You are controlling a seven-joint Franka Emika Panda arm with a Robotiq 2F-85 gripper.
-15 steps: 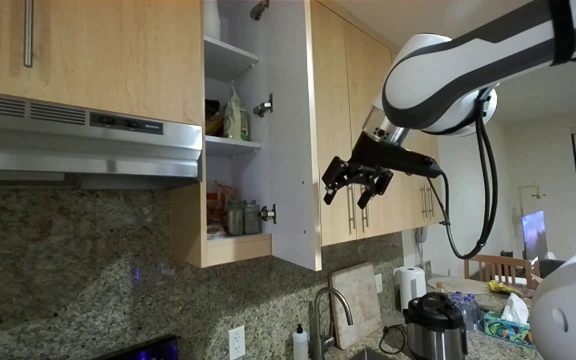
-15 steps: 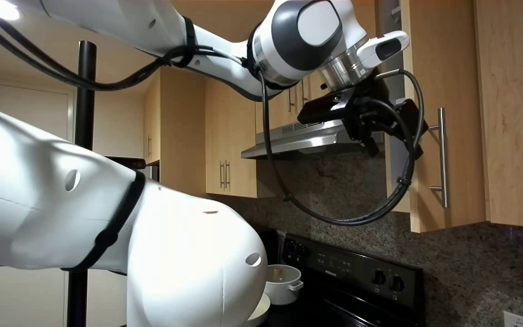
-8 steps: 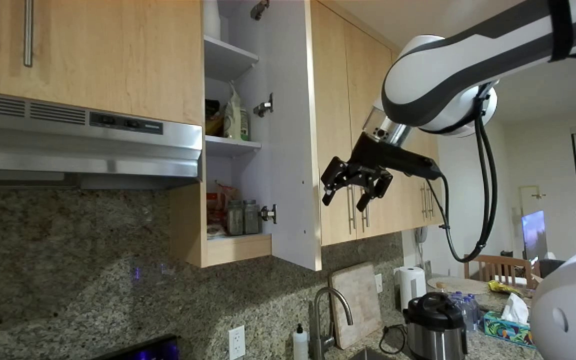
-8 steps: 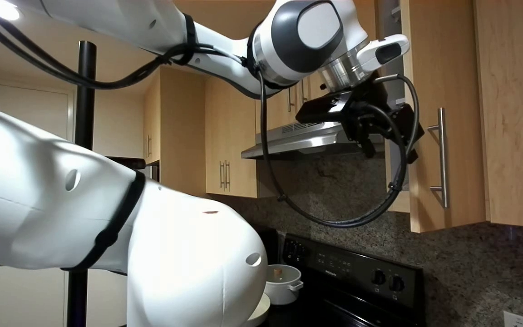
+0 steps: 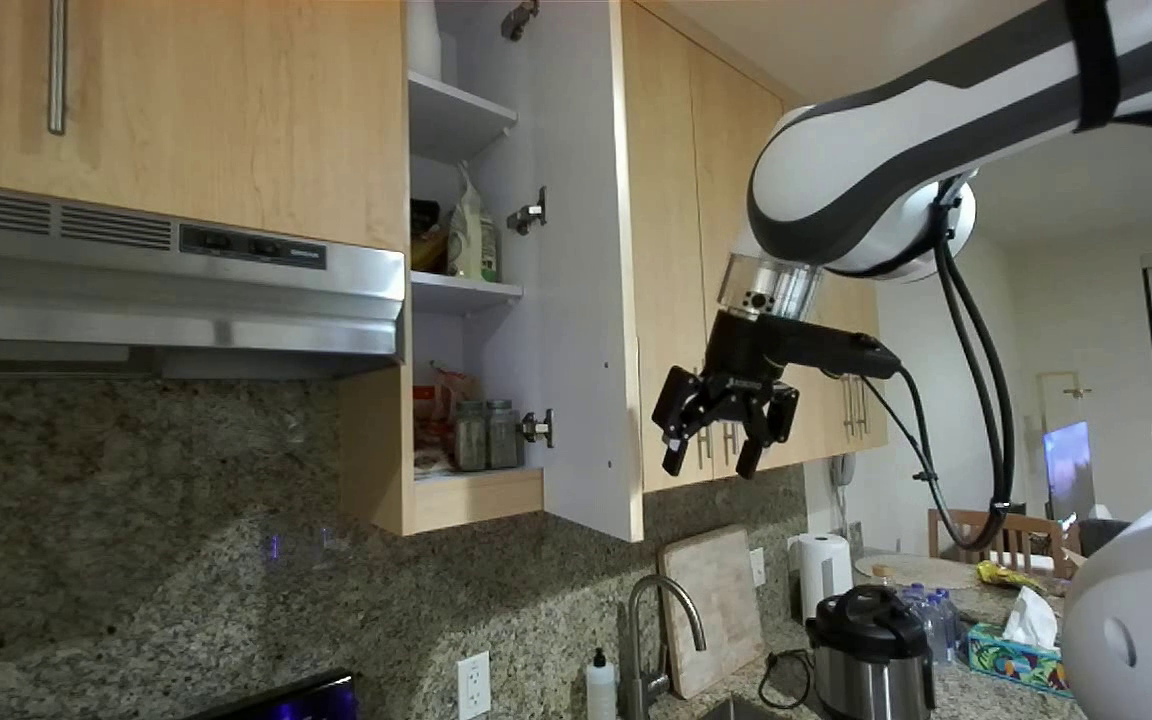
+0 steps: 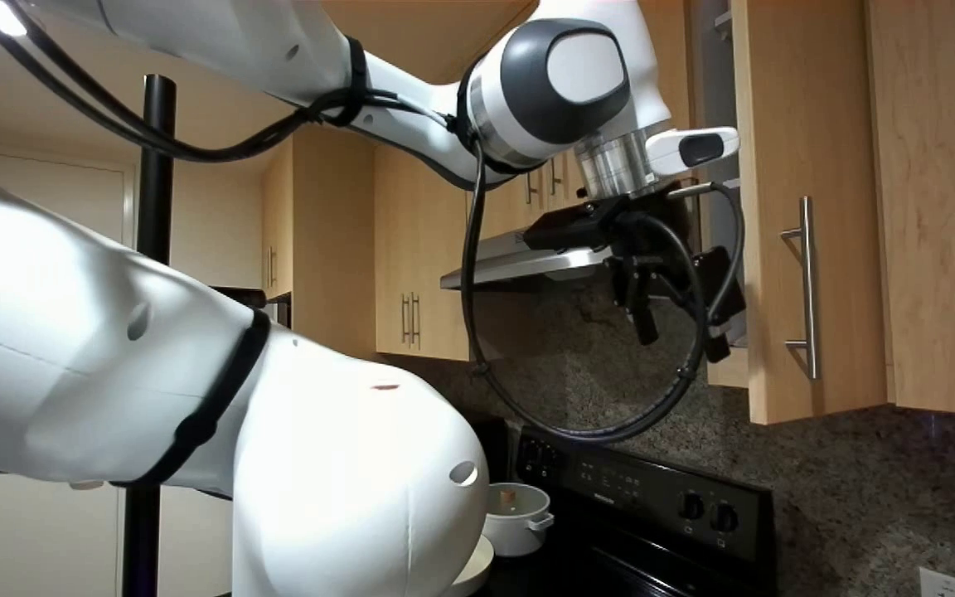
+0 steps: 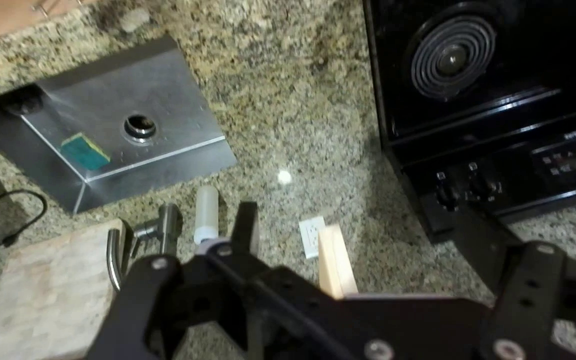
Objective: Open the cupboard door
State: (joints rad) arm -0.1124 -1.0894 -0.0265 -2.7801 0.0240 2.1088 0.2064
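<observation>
Gripper (image 6: 683, 338) hangs lower than half a second ago, shifted toward seven o'clock in an exterior view; jaws wide, empty. Door (image 6: 813, 141) stands open at its two o'clock there, handle (image 6: 809, 290) unheld. Opening looks done. Clean retreat likely wants slow easing toward nine o'clock, well off the door, lest it swing back.

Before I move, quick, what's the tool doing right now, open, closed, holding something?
Tool: open, holding nothing; the cupboard door handle is free of it.
</observation>
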